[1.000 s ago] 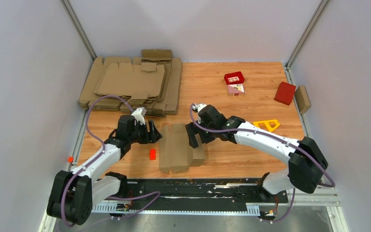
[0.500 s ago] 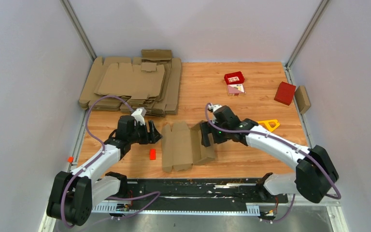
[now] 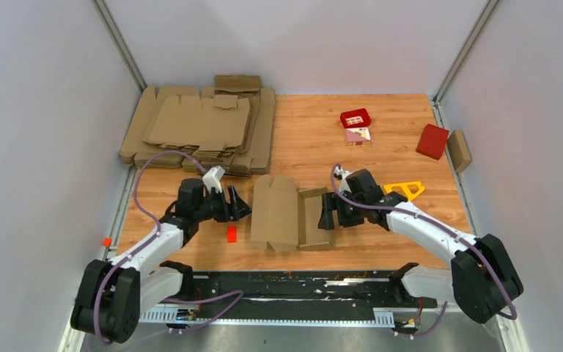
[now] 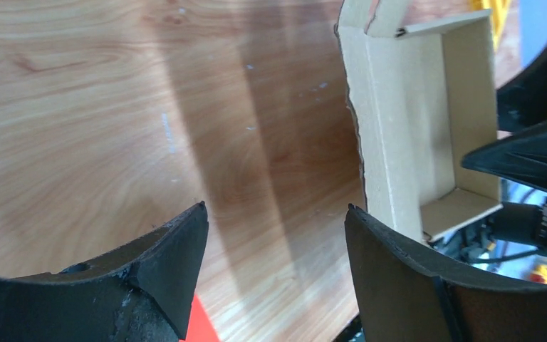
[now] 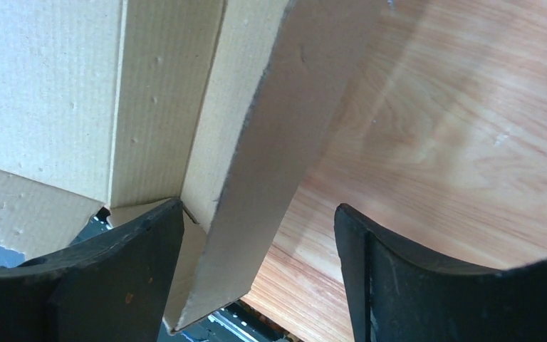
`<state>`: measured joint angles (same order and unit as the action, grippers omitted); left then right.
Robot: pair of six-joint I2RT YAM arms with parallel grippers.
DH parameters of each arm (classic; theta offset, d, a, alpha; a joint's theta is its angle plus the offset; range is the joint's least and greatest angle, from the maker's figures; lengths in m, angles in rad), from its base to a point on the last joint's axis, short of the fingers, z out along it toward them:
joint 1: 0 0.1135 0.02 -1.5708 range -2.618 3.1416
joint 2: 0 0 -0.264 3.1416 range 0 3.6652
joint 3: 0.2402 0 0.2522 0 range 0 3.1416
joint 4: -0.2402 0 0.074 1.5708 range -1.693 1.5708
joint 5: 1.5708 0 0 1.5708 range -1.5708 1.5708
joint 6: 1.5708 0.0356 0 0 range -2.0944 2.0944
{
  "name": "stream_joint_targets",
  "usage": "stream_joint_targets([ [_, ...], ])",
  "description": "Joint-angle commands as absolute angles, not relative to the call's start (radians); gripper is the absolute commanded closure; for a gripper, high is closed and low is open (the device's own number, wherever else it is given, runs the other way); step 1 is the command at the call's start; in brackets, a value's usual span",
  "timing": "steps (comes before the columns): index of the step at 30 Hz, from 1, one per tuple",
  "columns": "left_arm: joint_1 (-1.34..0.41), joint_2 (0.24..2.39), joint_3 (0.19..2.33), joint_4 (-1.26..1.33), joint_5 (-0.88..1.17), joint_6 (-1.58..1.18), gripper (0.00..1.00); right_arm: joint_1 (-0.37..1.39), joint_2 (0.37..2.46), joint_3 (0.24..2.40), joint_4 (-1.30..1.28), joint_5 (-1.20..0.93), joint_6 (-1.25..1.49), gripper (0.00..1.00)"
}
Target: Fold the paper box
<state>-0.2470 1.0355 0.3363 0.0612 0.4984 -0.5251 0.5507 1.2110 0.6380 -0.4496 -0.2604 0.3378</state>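
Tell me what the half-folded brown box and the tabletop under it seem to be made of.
The paper box looks like matte brown cardboard: fine ribbing on its faces and rough raw cut edges suggest thin corrugated board. The table shows plank-like wood grain with a slight sheen: real wood or printed laminate, I cannot tell.

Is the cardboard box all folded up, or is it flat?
Half folded. One side of the box has walls standing up like a little tray. The other side lies flat and open, not closed over it.
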Motion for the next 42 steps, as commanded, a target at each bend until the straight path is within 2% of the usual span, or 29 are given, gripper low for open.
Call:
stream_joint_targets([
  [1,-0.249,1.019,0.301,0.224,0.647,-0.643,0.21,0.546,1.226,0.619,-0.355,-0.335,0.353,0.25],
  [8,-0.334,1.133,0.297,0.451,0.713,-0.765,0.2,0.546,1.265,0.589,-0.285,-0.409,0.375,0.43],
  [12,-0.371,1.223,0.316,0.612,0.744,-0.851,0.21,0.548,1.267,0.582,-0.274,-0.422,0.38,0.45],
  [16,-0.424,1.264,0.38,0.582,0.708,-0.83,0.21,0.595,1.255,0.575,-0.225,-0.441,0.413,0.44],
  [24,-0.463,1.35,0.487,0.534,0.68,-0.792,0.21,0.743,1.306,0.603,-0.185,-0.434,0.447,0.35],
  [29,-0.463,1.393,0.568,0.448,0.665,-0.731,0.21,0.745,1.21,0.596,-0.241,-0.384,0.409,0.21],
  [35,-0.473,1.431,0.616,0.446,0.687,-0.728,0.21,0.729,1.061,0.625,-0.366,-0.264,0.321,0.17],
  [37,-0.475,1.433,0.633,0.43,0.686,-0.718,0.21,0.712,1.012,0.643,-0.395,-0.217,0.29,0.12],
  [42,-0.483,1.452,0.661,0.403,0.69,-0.699,0.21,0.639,0.957,0.71,-0.335,-0.152,0.226,0.05],
])
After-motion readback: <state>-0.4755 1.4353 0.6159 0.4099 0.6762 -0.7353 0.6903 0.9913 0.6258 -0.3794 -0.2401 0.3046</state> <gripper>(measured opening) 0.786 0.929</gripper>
